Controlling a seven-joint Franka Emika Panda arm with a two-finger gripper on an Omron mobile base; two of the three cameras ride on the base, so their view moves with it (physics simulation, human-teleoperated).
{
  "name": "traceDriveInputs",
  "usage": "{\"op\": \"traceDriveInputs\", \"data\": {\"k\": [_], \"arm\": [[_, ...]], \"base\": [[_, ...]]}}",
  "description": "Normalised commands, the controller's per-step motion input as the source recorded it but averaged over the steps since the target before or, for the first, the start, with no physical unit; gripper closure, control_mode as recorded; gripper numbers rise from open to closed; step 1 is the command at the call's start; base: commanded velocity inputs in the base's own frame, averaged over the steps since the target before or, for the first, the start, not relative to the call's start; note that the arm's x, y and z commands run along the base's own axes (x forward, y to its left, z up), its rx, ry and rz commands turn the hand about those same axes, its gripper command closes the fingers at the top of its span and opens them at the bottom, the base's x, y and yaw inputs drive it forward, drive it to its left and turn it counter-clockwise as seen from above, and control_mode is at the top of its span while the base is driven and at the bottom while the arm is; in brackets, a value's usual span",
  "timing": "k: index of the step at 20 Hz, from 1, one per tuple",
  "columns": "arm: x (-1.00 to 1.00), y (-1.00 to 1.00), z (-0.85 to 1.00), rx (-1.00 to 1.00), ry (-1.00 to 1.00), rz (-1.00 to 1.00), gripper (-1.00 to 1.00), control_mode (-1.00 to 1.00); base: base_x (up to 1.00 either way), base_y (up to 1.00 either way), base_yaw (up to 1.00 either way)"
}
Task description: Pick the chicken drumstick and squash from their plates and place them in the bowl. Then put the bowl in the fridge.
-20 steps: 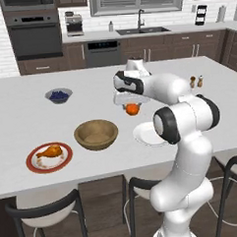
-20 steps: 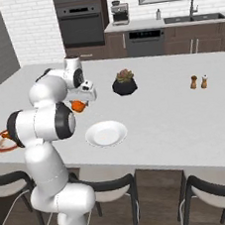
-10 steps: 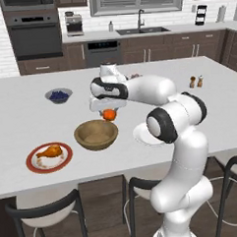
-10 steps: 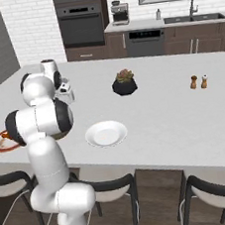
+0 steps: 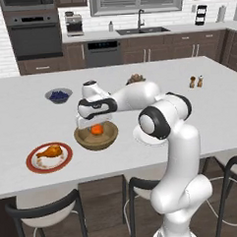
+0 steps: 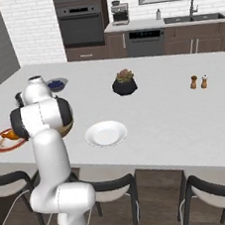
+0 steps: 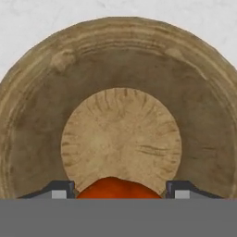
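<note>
Above the bowl (image 5: 96, 137) in the left base view, the gripper (image 5: 95, 127) pinches the squash (image 5: 96, 130); the chicken drumstick (image 5: 50, 152) lies on the red-rimmed plate (image 5: 35, 166). The right base view shows the white plate (image 6: 105, 134). In the hand view, the fingers (image 7: 60, 190) flank the squash (image 7: 118, 188) over the bowl (image 7: 41, 115).

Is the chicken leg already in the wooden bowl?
No, the chicken drumstick lies on the red-rimmed plate, beside the bowl, while the gripper holds the squash over the bowl.
</note>
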Motion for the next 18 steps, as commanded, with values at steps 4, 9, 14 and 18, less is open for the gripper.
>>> {"op": "traceDriveInputs", "data": {"k": [4,9,14,18], "arm": [[0.09,0.00,-0.36,-0.14,-0.14,0.00,-1.00,-1.00],[0.00,0.00,0.12,0.00,0.00,0.00,-1.00,-1.00],[0.00,0.03,0.51,0.00,-0.02,-0.03,-1.00,-1.00],[-0.11,0.22,0.70,0.01,-0.04,0.00,-1.00,-1.00]], "base": [[0.00,0.00,0.00],[0.00,0.00,0.00],[0.00,0.00,0.00],[0.00,0.00,0.00]]}}
